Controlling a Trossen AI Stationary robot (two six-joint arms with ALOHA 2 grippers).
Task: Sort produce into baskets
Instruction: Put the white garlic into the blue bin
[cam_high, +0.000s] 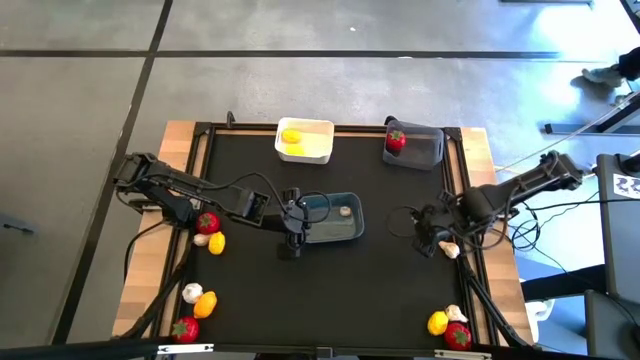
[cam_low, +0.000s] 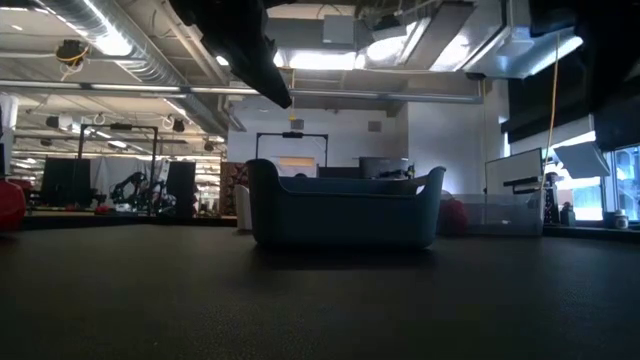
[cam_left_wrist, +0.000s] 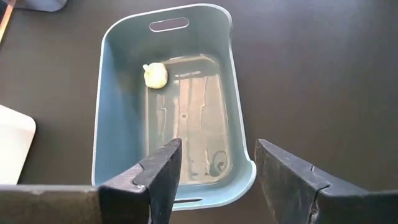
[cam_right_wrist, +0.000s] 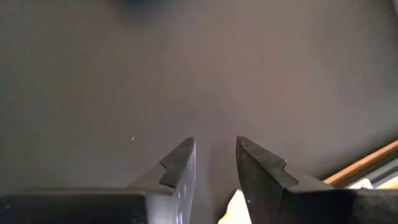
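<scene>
The blue-grey basket (cam_high: 335, 218) stands mid-table with one garlic bulb (cam_left_wrist: 155, 75) on its floor. My left gripper (cam_high: 292, 222) hangs open and empty over the basket's left end (cam_left_wrist: 211, 180); it also shows in the low view (cam_low: 250, 45). My right gripper (cam_high: 428, 240) is low over the mat at the right, its fingers a narrow gap apart. A garlic bulb (cam_high: 449, 250) lies by it and shows far back between the fingers (cam_right_wrist: 233, 208). The white basket (cam_high: 304, 150) holds two yellow pieces (cam_high: 291, 136). The dark grey basket (cam_high: 425, 150) holds a red piece (cam_high: 396, 140). My right gripper has the garlic bulb (cam_right_wrist: 235, 205) far back between its two fingers, close against one finger (cam_right_wrist: 261, 180). I cannot tell whether the fingers touch it; the picture's edge cuts the place off.
Loose produce lies on the table's left side: a red piece (cam_high: 207, 222), a garlic bulb (cam_high: 201, 239) and a yellow piece (cam_high: 217, 242). More lies at the near left (cam_high: 198, 305) and near right (cam_high: 450, 325) corners. Wooden table edges border the black mat.
</scene>
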